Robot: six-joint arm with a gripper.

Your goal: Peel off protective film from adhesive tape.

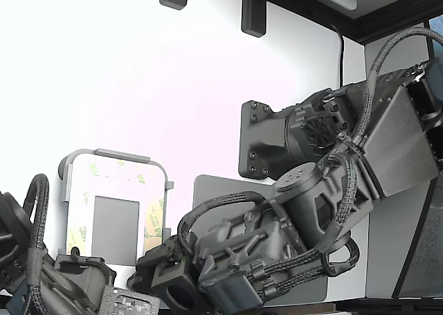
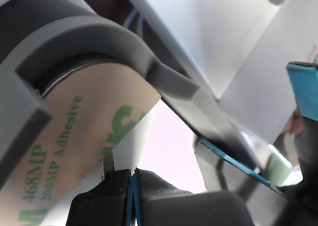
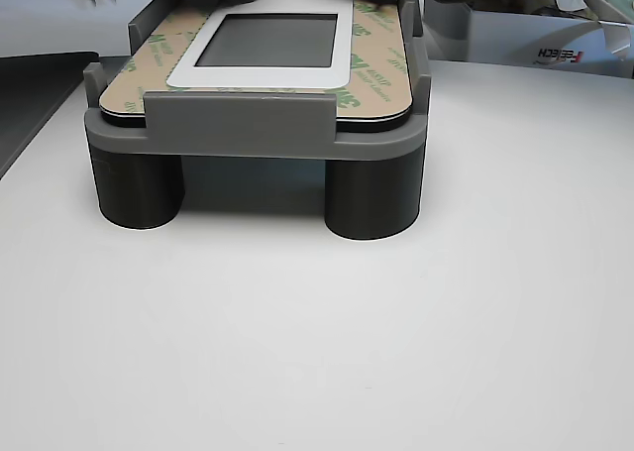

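White tabletop [image 3: 317, 352] carries grey fixture [image 3: 258, 124] under tan protective film [image 3: 381, 59].

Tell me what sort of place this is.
Likely a lab or factory test bench for assembly work. A grey fixture on stubby legs holds a plate framed by logo-printed liner on a plain white table, with cabled arms crowded round it.

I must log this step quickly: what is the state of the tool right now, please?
Tool: its blue-lined tips appear pressed together beside the protective film; whether they pinch the film's edge cannot be told.
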